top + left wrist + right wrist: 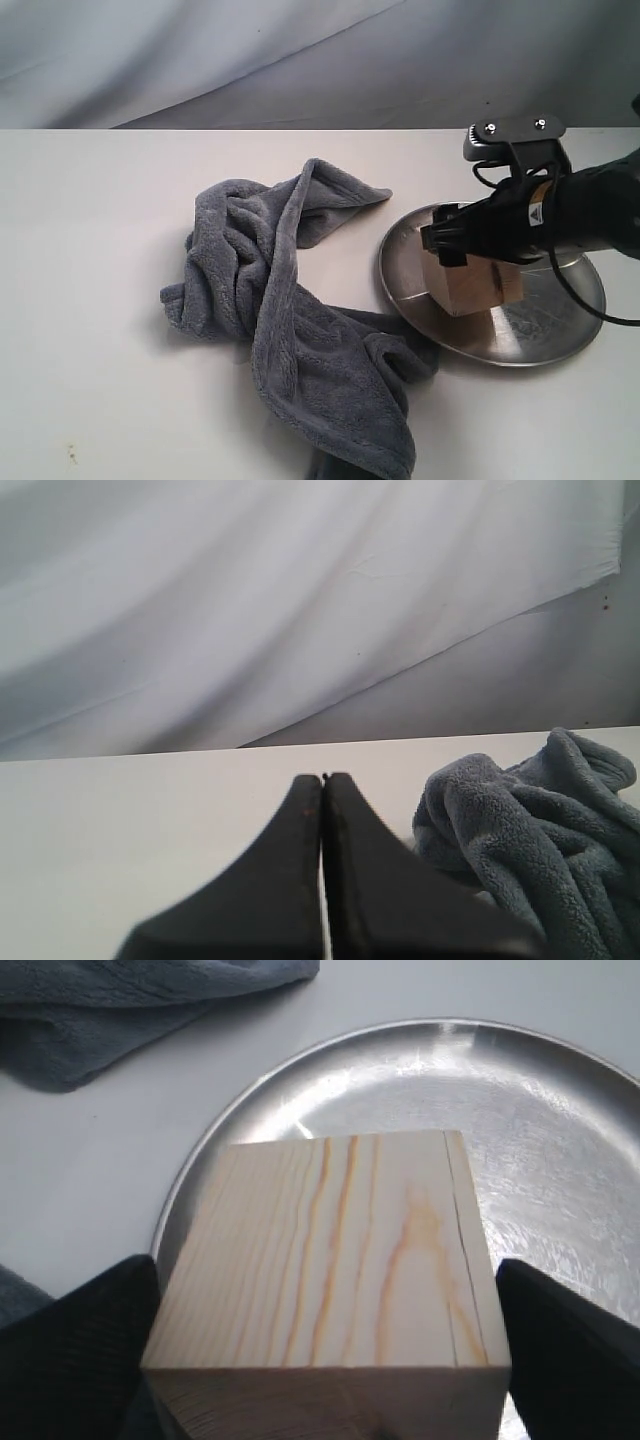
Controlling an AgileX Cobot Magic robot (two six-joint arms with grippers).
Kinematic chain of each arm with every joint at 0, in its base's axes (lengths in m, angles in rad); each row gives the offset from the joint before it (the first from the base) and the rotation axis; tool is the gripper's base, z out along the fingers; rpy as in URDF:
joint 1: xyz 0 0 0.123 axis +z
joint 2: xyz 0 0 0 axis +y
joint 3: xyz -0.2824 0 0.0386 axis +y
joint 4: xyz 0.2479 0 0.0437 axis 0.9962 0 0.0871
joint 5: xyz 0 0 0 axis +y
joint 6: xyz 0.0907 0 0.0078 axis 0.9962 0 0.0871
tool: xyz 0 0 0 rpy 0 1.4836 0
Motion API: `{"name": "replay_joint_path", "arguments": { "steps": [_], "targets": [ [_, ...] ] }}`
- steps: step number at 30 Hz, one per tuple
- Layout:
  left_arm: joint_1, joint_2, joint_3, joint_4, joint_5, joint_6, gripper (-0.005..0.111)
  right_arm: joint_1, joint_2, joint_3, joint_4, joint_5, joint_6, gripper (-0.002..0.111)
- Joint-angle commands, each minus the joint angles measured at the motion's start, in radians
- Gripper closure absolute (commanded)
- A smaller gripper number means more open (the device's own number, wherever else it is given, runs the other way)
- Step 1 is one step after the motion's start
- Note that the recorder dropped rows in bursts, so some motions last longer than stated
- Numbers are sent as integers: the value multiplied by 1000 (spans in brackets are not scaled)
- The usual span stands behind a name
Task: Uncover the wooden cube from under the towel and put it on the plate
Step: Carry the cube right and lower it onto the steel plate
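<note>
1. Our right end effector (325,1380) clamps the wooden cube (330,1250) by opposite faces.
2. The cube lies between its fingers, over the towel (290,320) side of the plate (545,335); whether it touches we cannot tell.
3. Our left end effector (323,880), pressed together, is away from the plate, near the towel.

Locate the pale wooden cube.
Exterior view, right of centre: the pale wooden cube is over the left part of the round steel plate, clamped in the right gripper, with the blue-grey towel to its left.

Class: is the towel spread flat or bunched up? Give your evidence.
Bunched up. The towel lies in a twisted, rumpled heap of deep folds on the table, not laid out flat.
</note>
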Motion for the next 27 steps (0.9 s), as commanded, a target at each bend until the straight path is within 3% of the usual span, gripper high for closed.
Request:
{"name": "replay_joint_path", "arguments": {
  "steps": [1,13,21,27],
  "targets": [
    [2,-4,4,-2,-11,-2,107,-7,9,-1,-17,-38,-10,48],
    [2,-4,4,-2,-11,-2,107,-75,6,96,-18,-115,-13,47],
    [2,-4,4,-2,-11,-2,107,-75,6,110,-6,-123,-18,26],
    [2,-4,4,-2,-11,-2,107,-75,6,110,5,-160,-18,19]
  ]
}}
